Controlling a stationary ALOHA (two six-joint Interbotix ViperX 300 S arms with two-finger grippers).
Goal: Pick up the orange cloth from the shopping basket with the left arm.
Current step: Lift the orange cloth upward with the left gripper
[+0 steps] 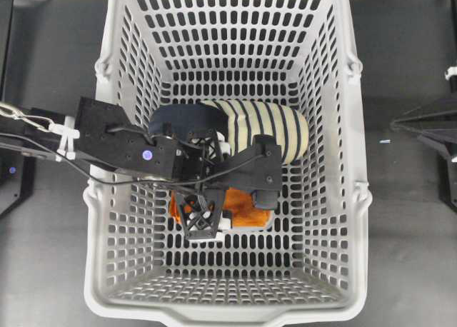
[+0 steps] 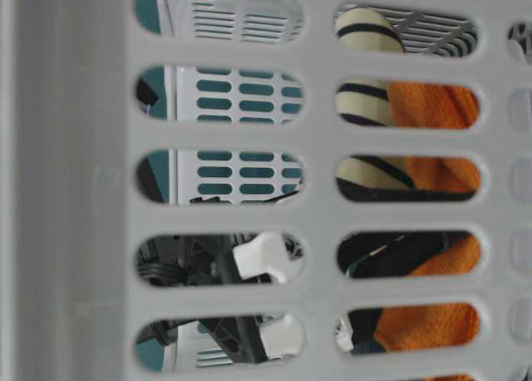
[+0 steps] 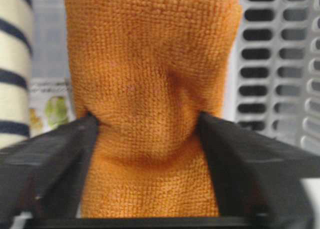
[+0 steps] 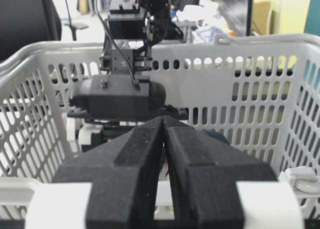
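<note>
**Left gripper squeezing the cloth down in the basket**

So the left arm (image 1: 121, 145) is reaching in over the basket's (image 1: 360, 198) left rim and pointing down toward the floor of it. The left gripper (image 3: 149, 139) is sitting right on the orange cloth (image 3: 150, 89), and in the wrist view the two fingers (image 3: 55, 154) are pressing in on either side of it. The fabric is bunching inward where they're touching, so it's pinching the cloth, not spread free. Whether the cloth is off the floor yet, I can't tell.

From overhead, the cloth (image 1: 246, 211) is lying near the middle of the basket floor, mostly hiding under the gripper (image 1: 232, 195), with bits of orange peeking out left and right of it. Just beside it, toward the far wall, the striped slipper (image 1: 264, 127) is lying on its side. A small printed label or packet (image 3: 50, 106) is showing behind the cloth in the wrist view, too blurry to read.

The right gripper (image 4: 164, 139) is hanging outside the basket, well apart from everything, with its fingers pressed together and nothing between them.
</note>
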